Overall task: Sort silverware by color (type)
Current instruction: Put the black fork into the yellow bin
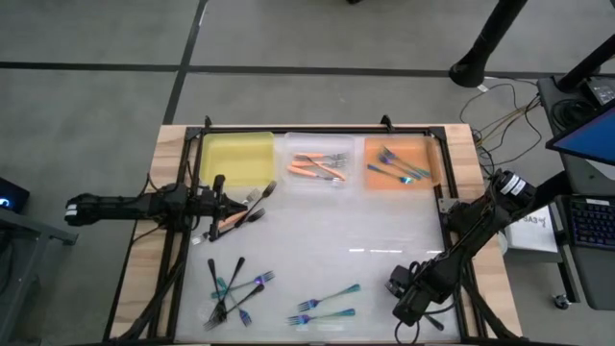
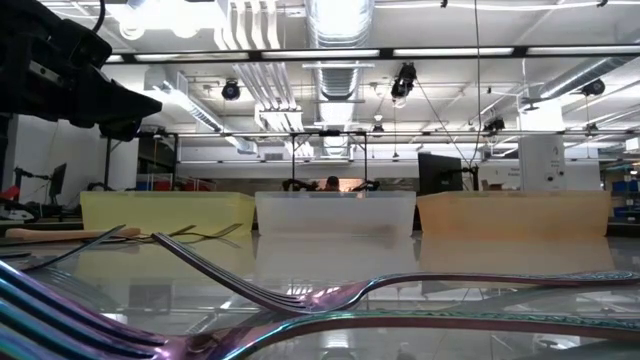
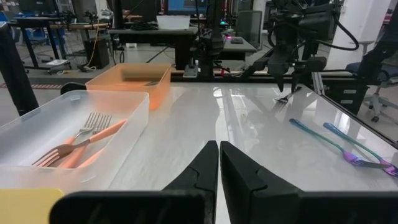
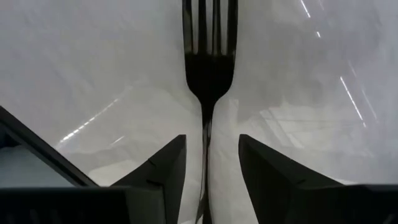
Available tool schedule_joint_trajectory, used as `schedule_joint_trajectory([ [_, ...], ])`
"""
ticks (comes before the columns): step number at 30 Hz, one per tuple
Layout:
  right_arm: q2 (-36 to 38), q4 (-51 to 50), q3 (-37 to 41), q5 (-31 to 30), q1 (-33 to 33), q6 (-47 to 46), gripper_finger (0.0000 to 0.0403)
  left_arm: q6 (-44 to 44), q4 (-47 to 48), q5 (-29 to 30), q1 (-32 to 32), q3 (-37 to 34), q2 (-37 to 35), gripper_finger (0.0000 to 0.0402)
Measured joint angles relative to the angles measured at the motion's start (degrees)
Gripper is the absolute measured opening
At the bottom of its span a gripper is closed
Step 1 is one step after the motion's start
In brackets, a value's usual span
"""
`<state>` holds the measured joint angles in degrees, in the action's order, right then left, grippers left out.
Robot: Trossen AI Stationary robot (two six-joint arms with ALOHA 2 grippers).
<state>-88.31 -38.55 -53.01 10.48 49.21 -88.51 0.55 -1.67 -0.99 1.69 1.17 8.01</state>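
Observation:
My right gripper is open near the table's right near corner, pointing down. A black fork lies flat on the table, its handle running between the two fingers without touching them. My left gripper is shut and empty, level above the table's left side, beside a few orange-handled and black forks. Black and teal forks lie in a loose pile near the front left. Two teal forks lie at the front middle.
Three bins stand along the far edge: a yellow bin, a clear bin holding orange forks, and an orange bin holding teal forks. Bare tabletop lies between the bins and the front forks.

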Motion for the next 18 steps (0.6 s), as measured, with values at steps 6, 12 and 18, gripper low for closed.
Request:
schedule_joint_trajectory([
  [6, -0.3, -0.1, 0.2, -1.2, 0.0, 0.1, 0.0139, 0.0, 0.0, 0.0, 0.0, 0.0, 0.0, 0.0],
  [12, -3.9, 0.6, -0.1, 0.0, -0.1, 2.4, 0.0139, 0.0, 0.0, 0.0, 0.0, 0.0, 0.0, 0.0],
  [18, -6.4, -0.3, -1.0, 0.9, -0.2, 5.2, 0.0131, 0.0, 0.0, 0.0, 0.0, 0.0, 0.2, 0.0],
])
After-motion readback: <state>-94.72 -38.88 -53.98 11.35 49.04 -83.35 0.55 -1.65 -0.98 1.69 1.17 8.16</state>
